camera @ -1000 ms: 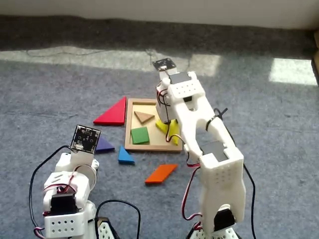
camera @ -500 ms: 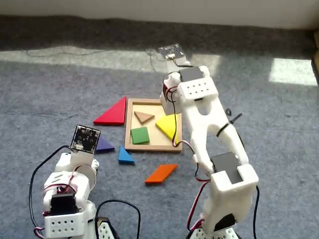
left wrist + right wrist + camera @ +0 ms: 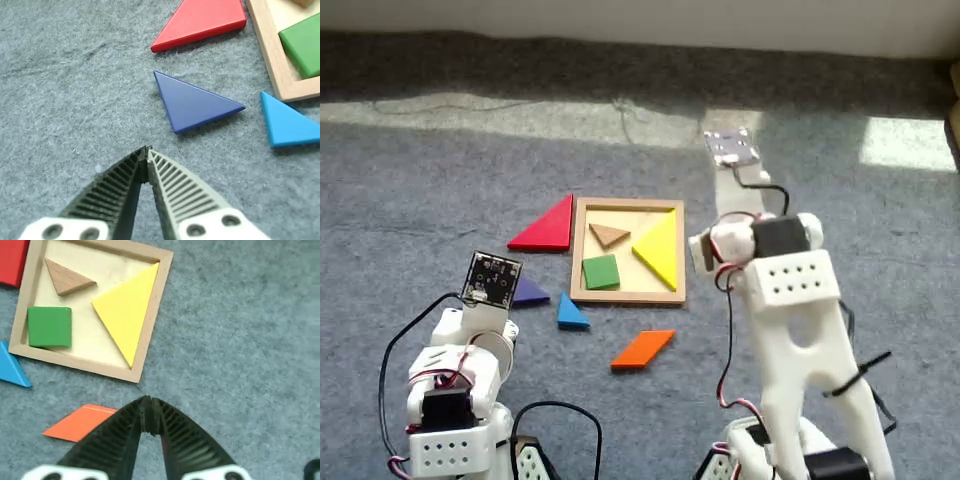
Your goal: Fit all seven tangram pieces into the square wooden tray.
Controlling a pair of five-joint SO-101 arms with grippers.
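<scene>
- Left wrist view: left jaws are sitting shut, empty; navy triangle (image 3: 195, 102) is lying just ahead, left of the tray (image 3: 272, 70).
- Right wrist view: right jaws are resting pressed together, gripping nothing; orange parallelogram (image 3: 80, 422) is lying close, on the tray's near side.

dark blue triangle (image 3: 195, 102), jaws closed nearby

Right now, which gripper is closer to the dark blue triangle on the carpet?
Left. The left gripper sits just short of the dark blue triangle, shut and not touching it. The right gripper is off the tray's opposite side, with the tray between them.
</scene>
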